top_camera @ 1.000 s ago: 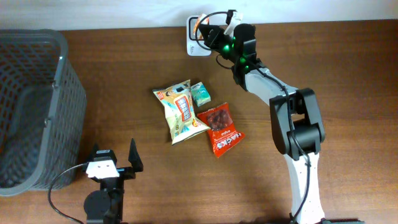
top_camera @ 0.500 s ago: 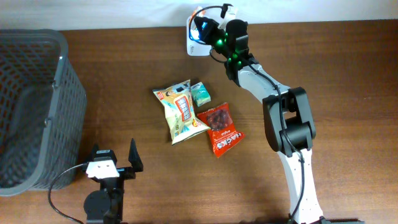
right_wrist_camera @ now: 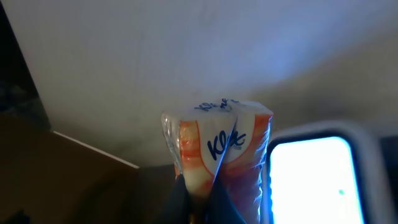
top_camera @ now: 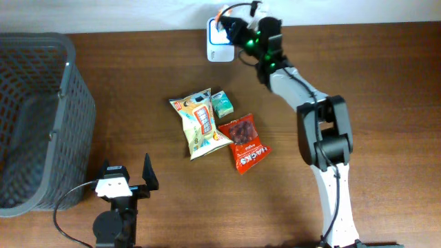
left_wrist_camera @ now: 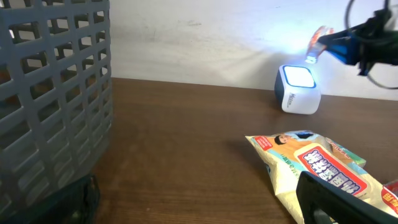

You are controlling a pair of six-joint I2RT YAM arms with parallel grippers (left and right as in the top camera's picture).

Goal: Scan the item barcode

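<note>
overhead view: at the far left stands a grey mesh basket (top_camera: 34, 117) on the brown table (top_camera: 386, 83). just right of it, at the near edge, the left gripper (top_camera: 127, 172) hovers well above the table with its fingers spread wide and nothing between them. in the middle of the table lie three snacks close together: a pale chip bag (top_camera: 200, 124), a small green packet (top_camera: 222, 103) touching its upper right corner, and a red snack bag (top_camera: 244, 143) beside its lower right.

behind the snacks, at the far edge against the wall, sits the white scanner (top_camera: 218, 49). the right gripper (top_camera: 231, 29) reaches over it from the right, its fingers clamped on a small orange-and-white tissue pack (top_camera: 222, 12). the pack hangs just above and behind the scanner's top, apart from it.

from the left wrist, the scanner's face (left_wrist_camera: 298, 78) glows, and the pack's lower end catches its blue light. from the right wrist, the pack stands upright beyond the fingers, pinched at its bottom, with blue lettering on its crinkled wrap and the lit scanner face just to its right.
</note>
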